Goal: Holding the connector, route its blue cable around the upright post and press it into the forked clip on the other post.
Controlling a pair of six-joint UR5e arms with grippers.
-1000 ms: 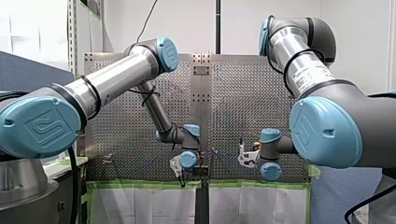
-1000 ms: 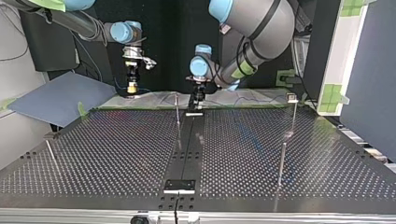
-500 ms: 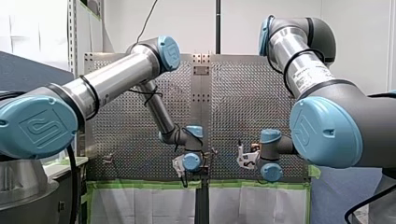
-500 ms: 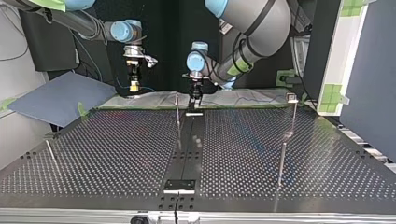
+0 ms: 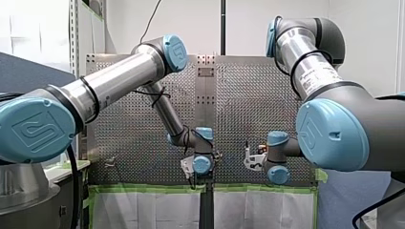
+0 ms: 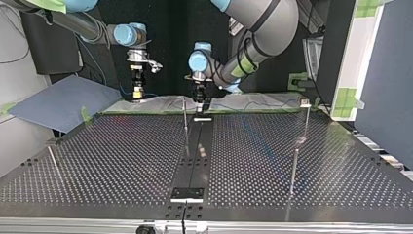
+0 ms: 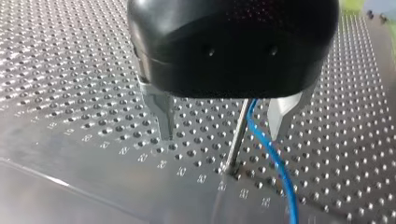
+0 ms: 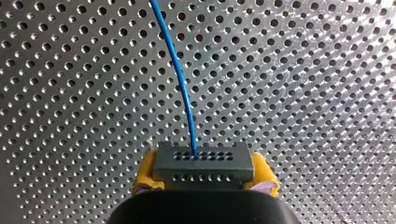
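The robot's left arm (image 5: 119, 78) has swung its wrist closer to the upright post (image 7: 237, 135) than a half-second ago, while the right arm (image 5: 310, 71) has barely shifted. The left arm's jaws stand apart over the perforated surface (image 7: 70, 60), straddling the post. The blue cable (image 7: 273, 161) runs down just beside the post, between it and one metal finger (image 7: 280, 116). This stance looks meant to steer the cable against the post before it is led around.

Well apart from the post, the right arm's jaws are clamped on the grey connector (image 8: 204, 161), with yellow pads (image 8: 144, 175) pressing on either end. The cable leaves the connector's face straight ahead of them.

A second post carrying a small fitting (image 6: 305, 102), apparently the forked clip, stands well away from the upright post, on the side opposite the connector. The cable has not reached it.
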